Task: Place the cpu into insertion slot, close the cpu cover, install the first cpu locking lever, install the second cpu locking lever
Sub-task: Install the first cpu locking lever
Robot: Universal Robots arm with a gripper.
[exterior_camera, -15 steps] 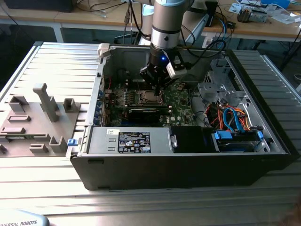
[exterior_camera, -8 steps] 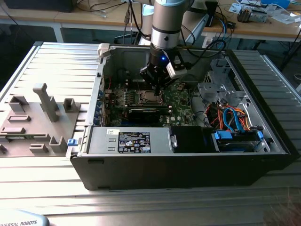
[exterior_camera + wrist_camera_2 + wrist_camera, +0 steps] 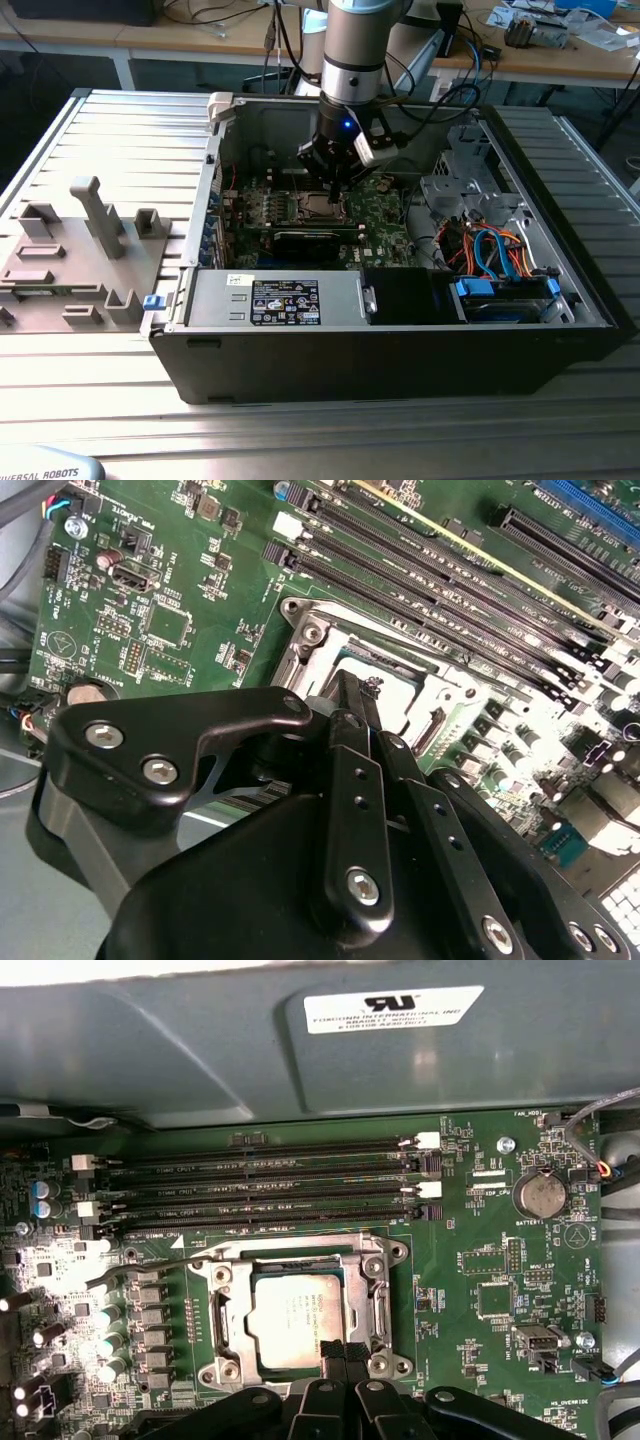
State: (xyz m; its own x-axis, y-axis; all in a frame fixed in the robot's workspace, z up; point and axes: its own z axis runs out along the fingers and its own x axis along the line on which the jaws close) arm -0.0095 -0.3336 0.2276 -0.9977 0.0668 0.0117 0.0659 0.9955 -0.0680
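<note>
your gripper (image 3: 338,1348) sits low over the insertion slot (image 3: 396,1252) on the green motherboard (image 3: 480,1260), its fingers drawn together with nothing visible between them. the tips are at the edge of the cpu cover (image 3: 225,1315), on the right-hand side of the slot; whether they press on it or hang just above, i cannot tell

the cpu (image 3: 298,1318) already lies flat in the slot, its grey top showing through the cover's cut-out, and the cover looks folded down over it. one thin locking lever (image 3: 135,1275) stands out from the slot's corner, which reads as not yet latched

judging by this, the step in hand is holding the cover seated. to do it well, keep your push straight down and on the metal frame only, never on the chip's top. stay square to the slot so the cover does not skew on its hinge, and keep the tips off the small parts just beside the slot. go gently: the frame is thin and springy
</note>
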